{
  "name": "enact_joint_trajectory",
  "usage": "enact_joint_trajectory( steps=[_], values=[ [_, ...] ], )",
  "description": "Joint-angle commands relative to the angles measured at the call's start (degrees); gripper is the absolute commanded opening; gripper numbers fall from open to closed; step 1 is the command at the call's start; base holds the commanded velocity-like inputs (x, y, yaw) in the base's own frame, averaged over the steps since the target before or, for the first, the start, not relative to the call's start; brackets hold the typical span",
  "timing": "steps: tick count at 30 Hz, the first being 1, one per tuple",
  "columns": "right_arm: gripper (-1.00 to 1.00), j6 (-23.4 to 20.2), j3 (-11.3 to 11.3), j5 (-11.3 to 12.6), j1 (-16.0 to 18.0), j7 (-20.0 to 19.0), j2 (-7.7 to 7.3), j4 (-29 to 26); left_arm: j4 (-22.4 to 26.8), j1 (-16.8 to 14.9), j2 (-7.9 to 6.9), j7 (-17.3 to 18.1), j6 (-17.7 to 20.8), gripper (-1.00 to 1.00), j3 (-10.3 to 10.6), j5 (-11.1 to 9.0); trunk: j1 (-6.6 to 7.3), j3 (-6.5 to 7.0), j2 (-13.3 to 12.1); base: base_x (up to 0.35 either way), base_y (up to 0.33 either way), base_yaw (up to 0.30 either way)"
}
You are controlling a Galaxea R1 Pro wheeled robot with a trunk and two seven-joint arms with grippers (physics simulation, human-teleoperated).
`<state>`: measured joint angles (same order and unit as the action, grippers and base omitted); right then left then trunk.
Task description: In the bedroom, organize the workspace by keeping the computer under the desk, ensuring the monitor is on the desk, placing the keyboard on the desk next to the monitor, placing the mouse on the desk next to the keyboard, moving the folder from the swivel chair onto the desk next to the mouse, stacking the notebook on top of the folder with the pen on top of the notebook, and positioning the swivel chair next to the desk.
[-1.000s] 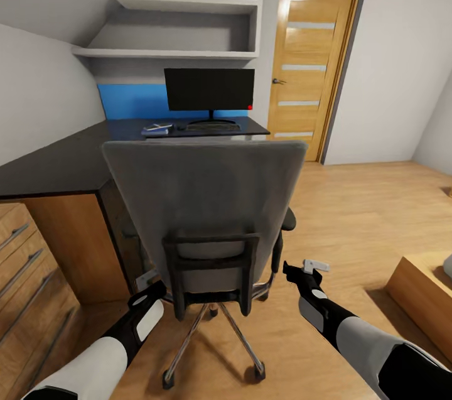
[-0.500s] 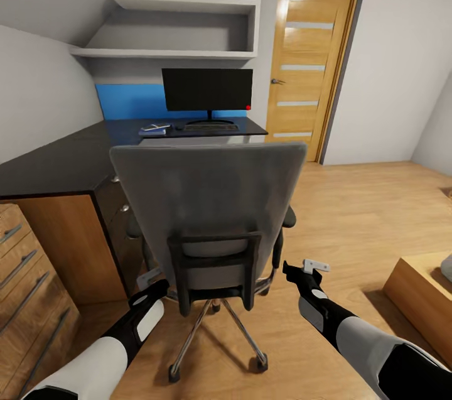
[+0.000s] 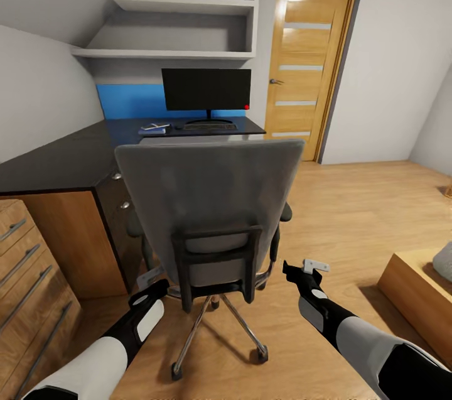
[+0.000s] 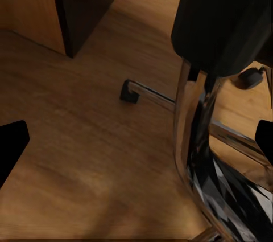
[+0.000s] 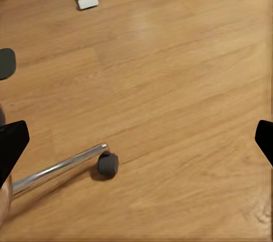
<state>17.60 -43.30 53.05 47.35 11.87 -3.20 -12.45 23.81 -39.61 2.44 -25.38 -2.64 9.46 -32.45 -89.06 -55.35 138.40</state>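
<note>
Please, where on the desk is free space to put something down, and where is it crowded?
The near desk surface, between the wall and the swivel chair, is bare. Crowded is the far end: monitor, keyboard before it, and a small stack beside.

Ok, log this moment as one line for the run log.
phase: at chair, behind backrest | monitor, keyboard on desk | left claw open | right claw open, empty

Between your right claw's (image 5: 136, 139) wide-spread fingertips (image 5: 12, 139) lies bare wooden floor (image 5: 187, 71). Near one fingertip, a chrome chair leg (image 5: 57, 169) ends in a dark caster (image 5: 107, 164).
</note>
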Motion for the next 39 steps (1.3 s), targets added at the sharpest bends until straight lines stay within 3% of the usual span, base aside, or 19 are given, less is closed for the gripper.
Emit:
enact_joint_trajectory(
  steps=[1,4,5,6,9,11,39],
  values=[
    [1.0,0.1,-0.52,0.39,0.02,0.35,-0.05,-0.11,0.0,-0.03,-0.02,-0.37,-0.27,1.0,0.47,-0.6,0.02,-0.05,0.02,-0.045,-0.025,0.0],
    [1.0,0.07,-0.5,0.39,0.02,0.35,-0.05,-0.1,0.0,-0.03,0.08,-0.32,-0.2,1.0,1.0,-0.45,0.02,-0.05,0.02,-0.02,-0.011,0.0],
    [1.0,0.07,-0.49,0.39,0.02,0.35,-0.05,-0.1,0.0,-0.03,0.12,-0.31,-0.17,1.0,2.04,-0.23,0.02,-0.05,0.02,-0.008,-0.004,0.0],
    [1.0,0.08,-0.48,0.39,0.02,0.35,-0.05,-0.11,0.0,-0.04,0.11,-0.33,-0.22,1.0,4.84,0.06,0.02,-0.05,0.02,-0.004,-0.002,0.0],
    [1.0,0.07,-0.47,0.39,0.02,0.35,-0.05,-0.11,0.0,-0.05,0.11,-0.49,-0.38,1.0,9.81,0.3,0.02,-0.05,0.02,-0.001,-0.001,0.0],
    [1.0,0.08,-0.51,0.39,0.02,0.35,-0.05,-0.1,0.0,-0.03,0.11,-0.52,-0.42,1.0,10.75,0.34,0.02,-0.05,0.02,0.0,0.0,0.0],
    [1.0,0.06,-0.56,0.38,0.02,0.35,-0.05,-0.04,0.0,-0.03,-0.04,0.0,-0.44,1.0,11.46,0.37,0.02,-0.05,0.02,-0.046,0.0,0.0]
  ],
)
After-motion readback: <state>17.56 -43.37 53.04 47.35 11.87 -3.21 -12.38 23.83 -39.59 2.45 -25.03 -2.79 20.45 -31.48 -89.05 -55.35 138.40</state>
